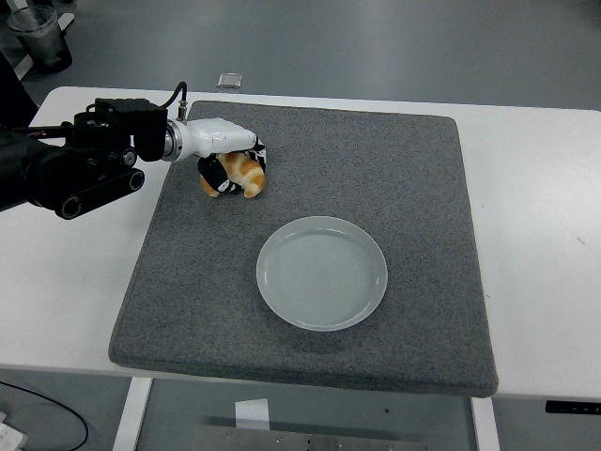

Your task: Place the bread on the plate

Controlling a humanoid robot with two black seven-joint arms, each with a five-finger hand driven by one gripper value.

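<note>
A golden-brown bread roll [246, 175] is held in my left hand [228, 167] over the far left part of the grey mat [310, 150]. The hand's fingers are curled around the bread from above and the left, and the bread sits a little above the mat. The pale round plate [322, 272] lies in the middle of the mat, apart from the bread, below and to the right of it. My right hand is out of view.
The mat lies on a white table [535, 188]. A clear plastic cup [39, 36] stands on the floor beyond the table's far left corner. A small square object [230, 80] lies on the floor beyond the far edge.
</note>
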